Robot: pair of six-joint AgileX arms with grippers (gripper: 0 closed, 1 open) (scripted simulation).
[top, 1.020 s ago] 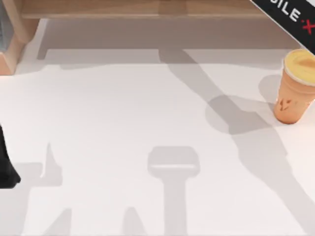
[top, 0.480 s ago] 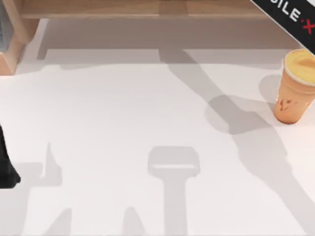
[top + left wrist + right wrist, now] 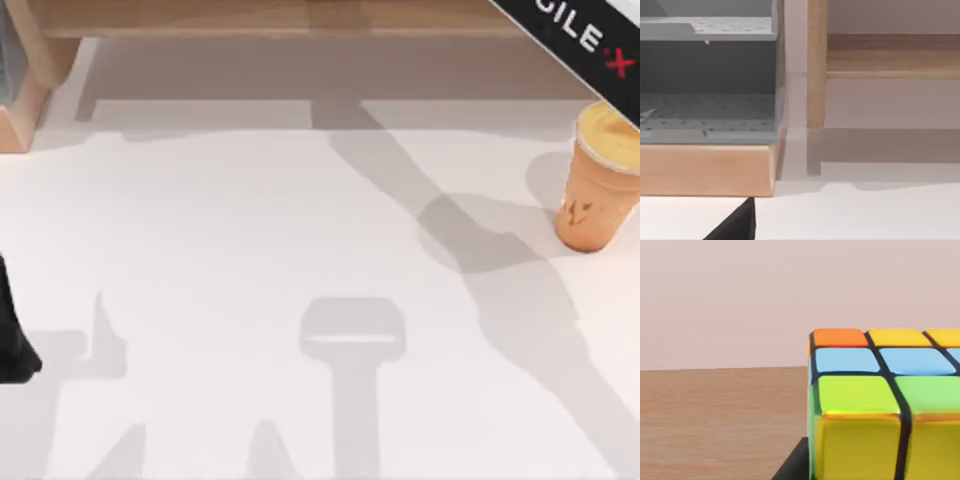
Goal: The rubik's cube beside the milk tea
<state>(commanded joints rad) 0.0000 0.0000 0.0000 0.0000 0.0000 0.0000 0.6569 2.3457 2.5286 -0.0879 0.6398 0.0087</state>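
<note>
The rubik's cube sits very close in the right wrist view, showing orange, yellow, blue and green squares on a dark grid. A dark finger of my right gripper lies against its side, and the cube hangs clear of the table. My right arm crosses the far right corner of the top view, just above the milk tea, a tall orange-tan cup standing upright near the table's right edge. My left arm is parked at the left edge.
A wooden rail runs along the back of the table. A wood-based grey rack stands at the back left, beside a wooden post. The white tabletop spreads across the middle.
My right arm has shifted slightly left across the far right corner, and its shadow on the table moved with it. The milk tea and left arm stayed put.
</note>
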